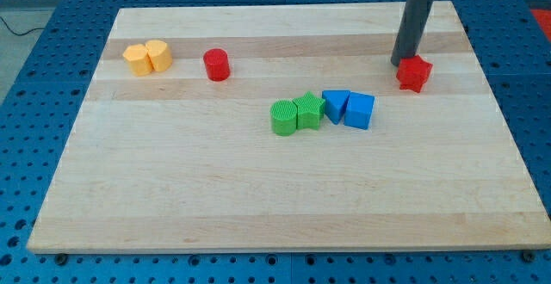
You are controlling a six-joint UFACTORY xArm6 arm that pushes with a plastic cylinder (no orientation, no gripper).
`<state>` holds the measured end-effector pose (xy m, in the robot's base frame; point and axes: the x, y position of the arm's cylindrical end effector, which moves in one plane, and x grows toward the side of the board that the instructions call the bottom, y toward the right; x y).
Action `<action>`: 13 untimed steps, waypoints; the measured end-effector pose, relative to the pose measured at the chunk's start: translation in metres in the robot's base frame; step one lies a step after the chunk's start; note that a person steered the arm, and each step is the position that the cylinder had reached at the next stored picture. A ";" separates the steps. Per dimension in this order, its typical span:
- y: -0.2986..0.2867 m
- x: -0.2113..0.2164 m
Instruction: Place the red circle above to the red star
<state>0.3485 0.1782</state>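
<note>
My tip (399, 63), the lower end of a straight dark rod, rests on the pale wooden board (258, 206), grasping nothing, since it has no jaws and can only push. Just to its view-right and slightly lower sits the small red star-shaped block (414, 74), touching or very nearly touching the rod; contact cannot be confirmed. The red cylindrical block, the task's circle (216, 64), lies well off to the tip's view-left at much the same height on the board, clear of everything. Beyond it, farther view-left, two yellow-orange blocks (147, 58) sit pressed together. Below and view-left of the tip, a row of four: a green cylinder-like block (282, 117), a green star-like block (308, 111), a blue triangular block (336, 105) and a blue cube-like block (360, 111). Judgement: the circle is not yet engaged, so this is the stage of pushing the star down to make room. Next move calls for pushing the star a little further toward the view's bottom, travelling to the circle's far, view-left side, then pushing it view-right, finishing toward the view's top of the star.
</note>
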 end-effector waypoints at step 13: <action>-0.187 -0.011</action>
<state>0.3373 -0.0092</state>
